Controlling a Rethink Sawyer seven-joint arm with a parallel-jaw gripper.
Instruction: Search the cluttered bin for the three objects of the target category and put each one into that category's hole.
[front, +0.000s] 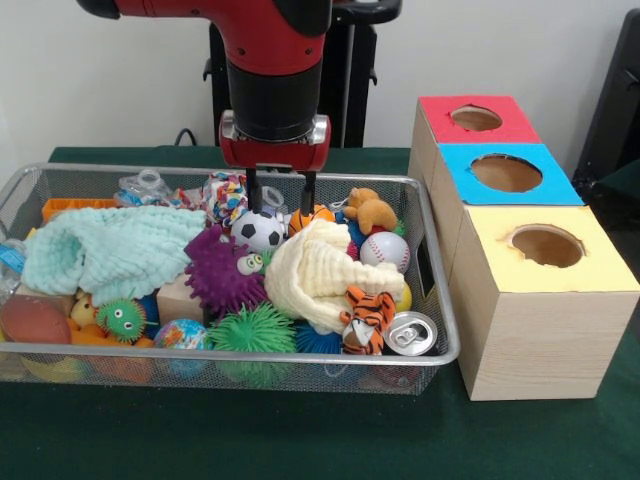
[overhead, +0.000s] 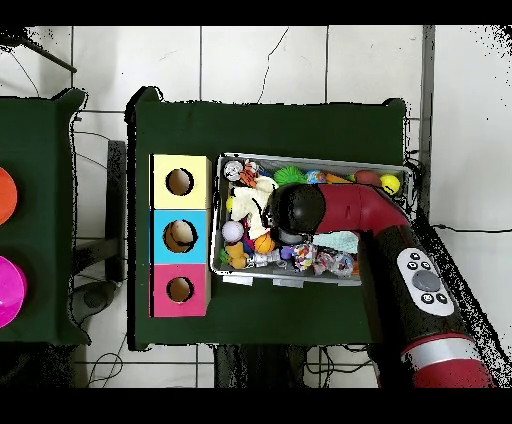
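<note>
I see the tool (front: 279, 192) spread open, empty, fingers dipping into the bin (front: 430, 300) just above the soccer ball (front: 258, 231).

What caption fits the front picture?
Gripper open above a soccer ball in a toy-filled bin.
</note>
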